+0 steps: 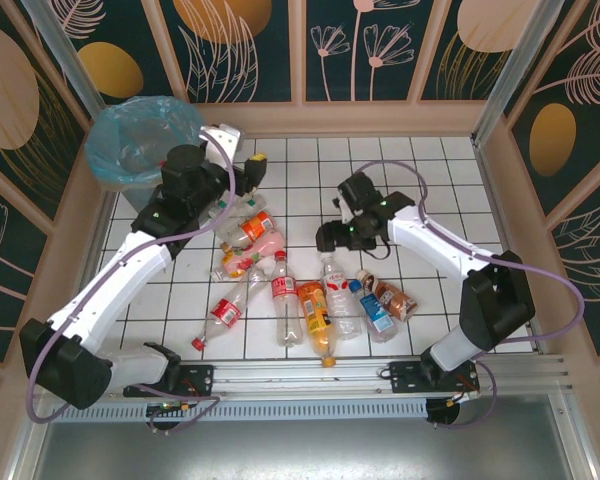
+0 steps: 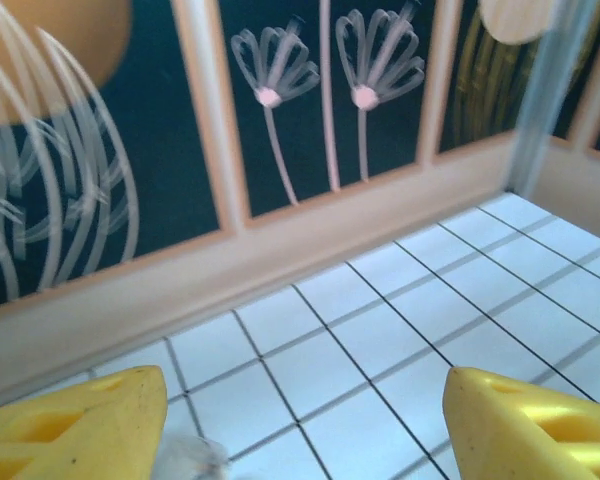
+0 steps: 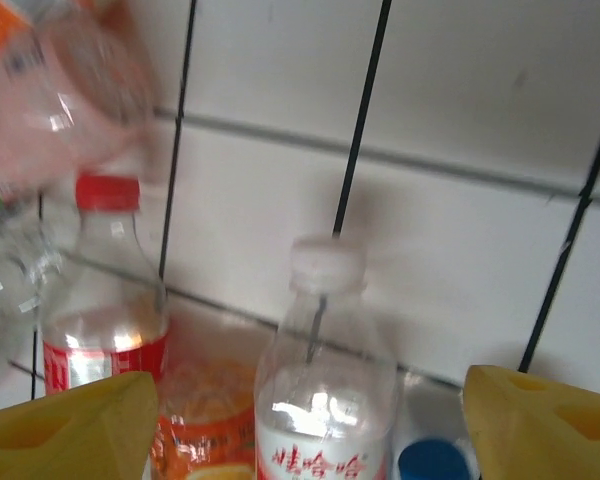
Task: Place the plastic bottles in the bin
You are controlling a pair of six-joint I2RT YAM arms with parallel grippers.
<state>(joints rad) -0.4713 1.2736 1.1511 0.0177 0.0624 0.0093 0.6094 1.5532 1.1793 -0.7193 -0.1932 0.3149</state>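
Note:
The bin [image 1: 140,140], grey with a light blue bag, stands in the back left corner. Several plastic bottles lie in a heap mid-table: an orange-labelled one [image 1: 252,228], a pink one [image 1: 266,243], a red-labelled one [image 1: 283,290], an orange juice one [image 1: 315,310] and a blue-labelled one [image 1: 376,312]. My left gripper [image 1: 252,172] [image 2: 300,430] is open over bare tiles near the back wall, right of the bin. My right gripper [image 1: 330,240] [image 3: 310,430] hangs open above a white-capped bottle [image 1: 335,285] [image 3: 325,400], which lies between its yellow fingers [image 3: 70,425].
A wooden rim and patterned panels [image 2: 280,120] wall the white tiled table [image 1: 420,180]. In the right wrist view a red-capped bottle [image 3: 105,290], an orange bottle [image 3: 195,420] and a blue cap [image 3: 435,462] crowd the white-capped one. A brown-labelled bottle [image 1: 396,299] lies at the heap's right edge.

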